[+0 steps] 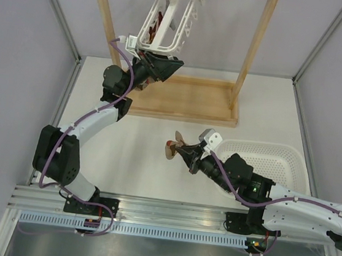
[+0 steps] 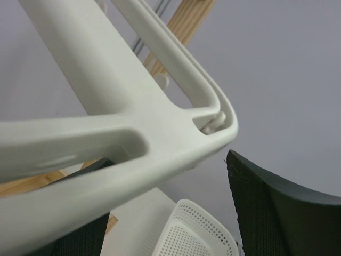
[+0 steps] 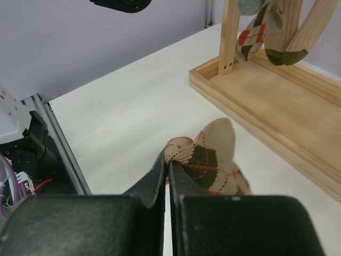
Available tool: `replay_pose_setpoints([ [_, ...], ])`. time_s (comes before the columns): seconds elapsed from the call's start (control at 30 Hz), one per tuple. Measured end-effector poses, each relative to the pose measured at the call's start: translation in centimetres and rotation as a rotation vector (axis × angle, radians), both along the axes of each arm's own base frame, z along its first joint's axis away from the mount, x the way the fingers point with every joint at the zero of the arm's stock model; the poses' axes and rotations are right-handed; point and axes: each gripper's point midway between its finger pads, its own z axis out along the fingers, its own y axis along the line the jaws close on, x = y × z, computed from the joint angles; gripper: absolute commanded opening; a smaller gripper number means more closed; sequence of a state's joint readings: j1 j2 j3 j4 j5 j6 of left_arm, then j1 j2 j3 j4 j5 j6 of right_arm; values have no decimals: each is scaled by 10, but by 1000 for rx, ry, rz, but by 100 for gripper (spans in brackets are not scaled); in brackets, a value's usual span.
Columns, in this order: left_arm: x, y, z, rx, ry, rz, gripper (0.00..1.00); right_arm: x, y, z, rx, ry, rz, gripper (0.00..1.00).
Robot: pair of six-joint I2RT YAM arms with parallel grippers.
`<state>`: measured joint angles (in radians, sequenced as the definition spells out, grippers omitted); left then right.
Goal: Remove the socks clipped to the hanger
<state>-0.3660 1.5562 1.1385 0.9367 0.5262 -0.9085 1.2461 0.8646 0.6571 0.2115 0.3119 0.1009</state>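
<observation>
The white hanger (image 1: 170, 26) hangs from the wooden rack's top bar, with socks (image 1: 160, 19) only glimpsed through its frame. My left gripper (image 1: 158, 66) is raised to the hanger's lower edge. In the left wrist view its jaws stand wide apart (image 2: 170, 213), and the hanger frame (image 2: 133, 133) crosses just in front of them. My right gripper (image 1: 181, 149) is well above the table and shut on the cuff of a brown, red and cream argyle sock (image 3: 213, 154). The gripper (image 3: 170, 162) pinches the sock (image 1: 172, 148). More socks (image 3: 254, 29) hang at the right wrist view's top.
The wooden rack (image 1: 189, 99) stands at the back on a flat base (image 3: 266, 96). A white perforated basket (image 1: 272, 161) sits at the right next to my right arm and also shows in the left wrist view (image 2: 192, 229). Grey walls enclose the table.
</observation>
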Motion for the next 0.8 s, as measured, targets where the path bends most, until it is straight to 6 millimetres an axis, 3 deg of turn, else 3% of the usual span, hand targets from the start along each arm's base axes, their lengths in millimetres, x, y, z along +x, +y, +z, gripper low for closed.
replay_pose_setpoints([
  [0.47,-20,17,-40,152,43,100,89,24,-23,-13,-75,19,-183,1],
  [0.67,-34,37,-72,232,85,212,89,44,-36,-16,-120,25,-314,1],
  [0.8,-48,51,-92,305,122,282,89,69,-54,-22,-147,50,-413,1],
])
